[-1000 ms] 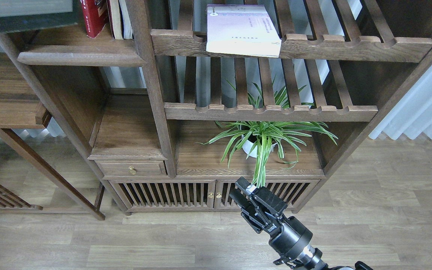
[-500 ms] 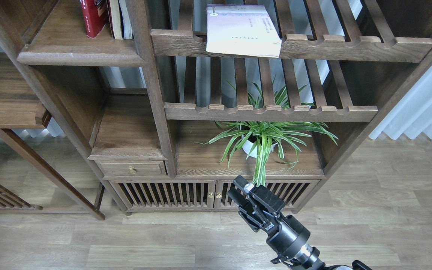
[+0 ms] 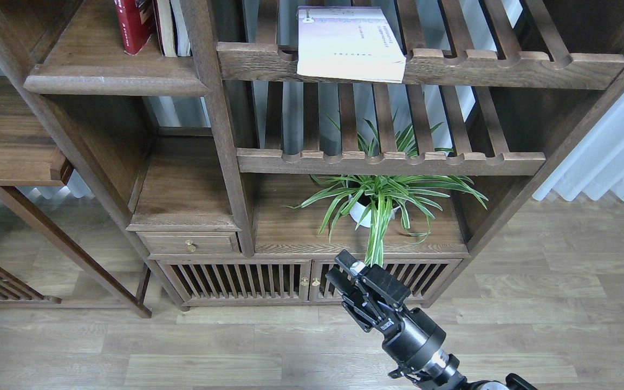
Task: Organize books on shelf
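- Progress, as a judgement: partly done; the red book (image 3: 134,24) stands upright on the shelf (image 3: 114,81) at 11 o'clock, with a second book (image 3: 167,27) touching its right side, spine pale and edge cut off by the top of the view, so its colour cannot be told for sure
- Still out of place: the pale book (image 3: 350,43) lies flat on the slatted rack (image 3: 420,67) at 12 o'clock, its near edge overhanging the notched front rail; it appears to be the one left to move across to the shelf
- The right gripper (image 3: 347,271) sits low at 6 o'clock, in front of the cabinet doors (image 3: 268,281), well apart from the pale book; its fingers are seen nearly end-on and dark, so I cannot tell how wide they stand; nothing is visibly held
- The left gripper is not in view
- Containers: the shelf bay at 11 o'clock holds the upright books and bare board beside them; the upper rack holds only the pale book; the lower rack (image 3: 388,162) carries nothing that I can see; the bay beneath it holds a plant (image 3: 382,197) in a white pot (image 3: 359,214); the small bay above the drawer (image 3: 190,244) shows only bare wood; the drawer and doors are closed, contents hidden
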Motion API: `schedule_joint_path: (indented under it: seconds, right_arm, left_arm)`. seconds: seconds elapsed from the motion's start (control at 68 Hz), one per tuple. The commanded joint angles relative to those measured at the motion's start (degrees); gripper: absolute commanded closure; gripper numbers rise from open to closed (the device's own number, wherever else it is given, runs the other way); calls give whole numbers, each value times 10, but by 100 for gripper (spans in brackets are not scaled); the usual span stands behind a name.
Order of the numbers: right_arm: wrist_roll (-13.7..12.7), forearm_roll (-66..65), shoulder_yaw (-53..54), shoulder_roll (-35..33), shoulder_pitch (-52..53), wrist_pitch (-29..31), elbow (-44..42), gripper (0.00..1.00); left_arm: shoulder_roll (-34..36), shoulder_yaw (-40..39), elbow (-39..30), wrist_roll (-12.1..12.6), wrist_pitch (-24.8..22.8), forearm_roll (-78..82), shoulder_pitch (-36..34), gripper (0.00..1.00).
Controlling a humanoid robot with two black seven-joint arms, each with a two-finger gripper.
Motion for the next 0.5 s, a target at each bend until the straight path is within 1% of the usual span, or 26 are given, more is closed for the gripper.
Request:
schedule_joint_path:
  seconds: [0.0,0.044,0.059,0.132,0.353,0.397,0.485]
  right_arm:
    - [0,0,0,4,5,0,0,36]
    - [0,0,-1,4,6,0,0,36]
    - [0,0,-1,4,6,0,0,36]
    - [0,1,-1,4,6,0,0,36]
    - [1,1,0,13,10,0,0,36]
    - [3,1,0,13,12,0,0,36]
    - [7,1,0,13,17,0,0,36]
  left_arm:
    - [-34,0,29,-44,0,5,0,100]
    - [-43,0,34,-61,0,10,0,100]
    - [-46,0,38,-72,0,13,1,100]
    - [-54,2,42,-91,0,19,2,100]
    - [-78,-1,73,-98,0,42,1,100]
    - [-79,-1,79,-103,0,47,2,100]
    - [-79,3,91,-125,0,48,2,100]
